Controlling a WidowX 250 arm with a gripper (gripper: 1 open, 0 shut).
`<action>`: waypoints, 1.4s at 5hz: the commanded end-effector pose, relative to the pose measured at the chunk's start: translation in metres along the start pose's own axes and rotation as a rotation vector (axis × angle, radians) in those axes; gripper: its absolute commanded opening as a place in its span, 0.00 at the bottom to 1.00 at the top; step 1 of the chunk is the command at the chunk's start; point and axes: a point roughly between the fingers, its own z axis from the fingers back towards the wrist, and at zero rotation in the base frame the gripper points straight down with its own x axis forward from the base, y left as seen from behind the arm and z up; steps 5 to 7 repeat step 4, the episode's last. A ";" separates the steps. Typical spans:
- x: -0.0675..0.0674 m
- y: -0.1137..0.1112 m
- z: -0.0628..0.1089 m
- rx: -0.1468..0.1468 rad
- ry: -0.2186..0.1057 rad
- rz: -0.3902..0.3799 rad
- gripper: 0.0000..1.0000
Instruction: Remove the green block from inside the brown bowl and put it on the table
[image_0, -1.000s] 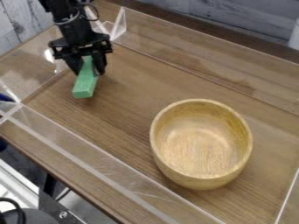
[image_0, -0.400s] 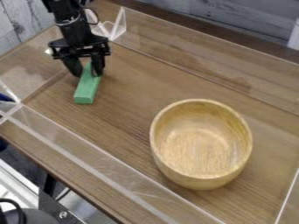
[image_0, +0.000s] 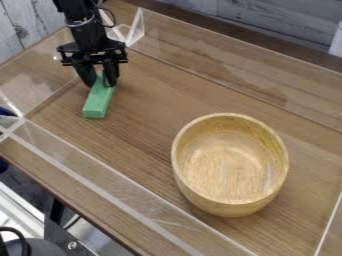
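Observation:
The green block lies flat on the table at the left, well away from the brown bowl. The bowl stands at the front right with nothing inside it. My gripper points straight down over the block's far end. Its dark fingers stand apart on either side of that end, and I see no squeeze on the block. The tips sit close to the table top.
Low clear acrylic walls run round the table's edges, with one close to the left of the gripper. A white clip-like piece sits on the far wall behind the arm. Bare wood lies between block and bowl.
The fingers are still on either side of the block's far end, and the block has settled on the table. The arm has hardly moved.

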 end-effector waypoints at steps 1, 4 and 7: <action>0.014 -0.009 0.014 0.002 -0.032 -0.049 0.00; 0.019 -0.018 0.035 0.036 -0.026 -0.021 0.00; 0.019 -0.018 0.035 0.036 -0.026 -0.021 0.00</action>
